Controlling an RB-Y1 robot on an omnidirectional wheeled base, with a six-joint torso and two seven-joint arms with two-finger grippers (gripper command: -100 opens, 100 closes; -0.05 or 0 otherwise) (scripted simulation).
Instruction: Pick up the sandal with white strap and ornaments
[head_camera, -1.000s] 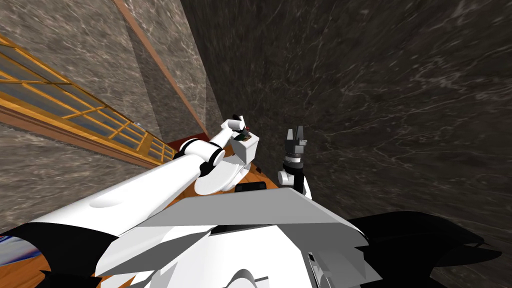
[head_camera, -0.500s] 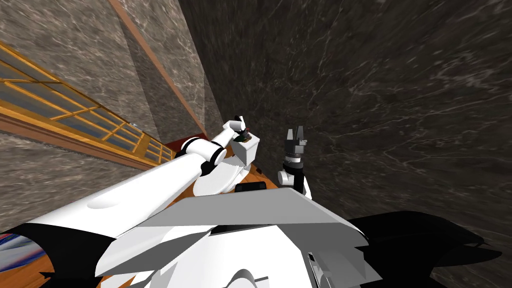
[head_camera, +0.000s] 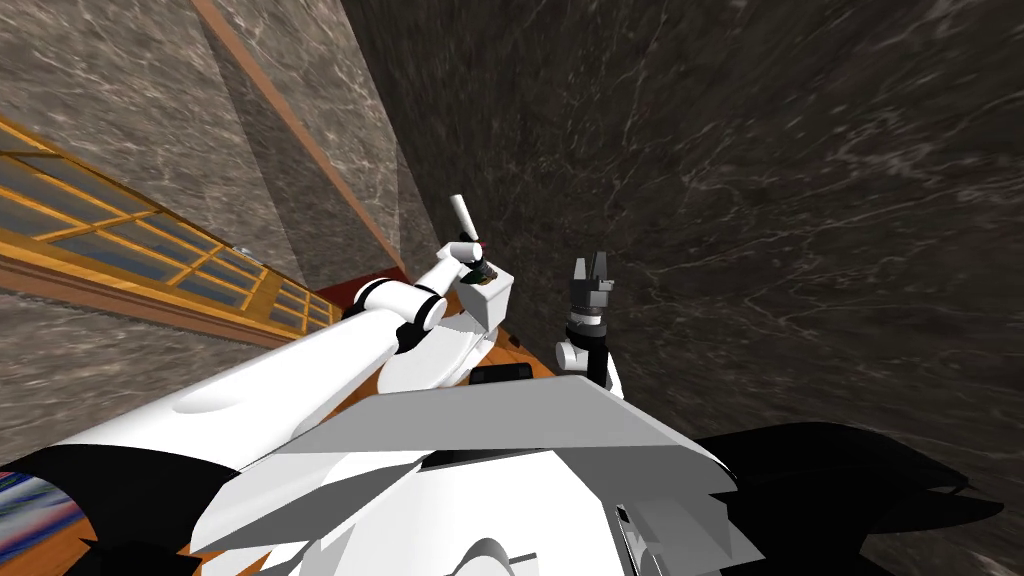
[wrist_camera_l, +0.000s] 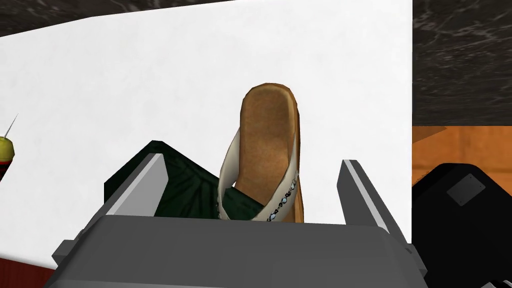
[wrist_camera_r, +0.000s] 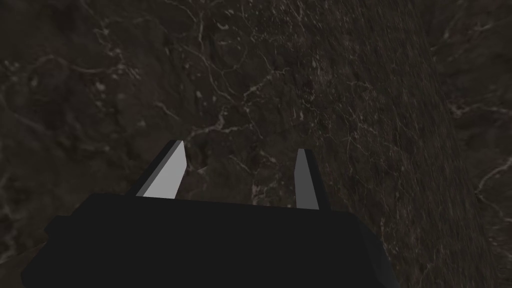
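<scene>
**If you only get one pinch at this, where would you take it?**

While the left gripper (wrist_camera_l: 252, 160) hangs over the flat white top of a box-shaped tank (wrist_camera_l: 150, 75), its two fingers (wrist_camera_l: 137, 185) are spread wide with nothing in them. One blade stands on either side of the brown-soled sandal with a white strap and little bead ornaments (wrist_camera_l: 267, 135). The sandal lies flat on that white top, its strap end nearest the gripper and resting partly on a crumpled dark green cloth (wrist_camera_l: 185, 185). In the head view the tank (head_camera: 492, 300) sits just past the left forearm.

Handling guess: it looks light, with a fairly stiff sole and a soft strap that'd just fold if squeezed. I'd skip the strap and the beads, which look like they could slip or snag. Close on the two long edges of the sole instead, about where the strap crosses. Watch the cloth too, since it could get caught by the near blade and drag along.

Count: one sandal, one green cloth, and one small yellowish thing with a thin spike (wrist_camera_l: 5, 150) off to the side, well apart from the sandal. The right gripper (wrist_camera_r: 240, 146) is up in front of the chest, fingers parted and empty.
</scene>
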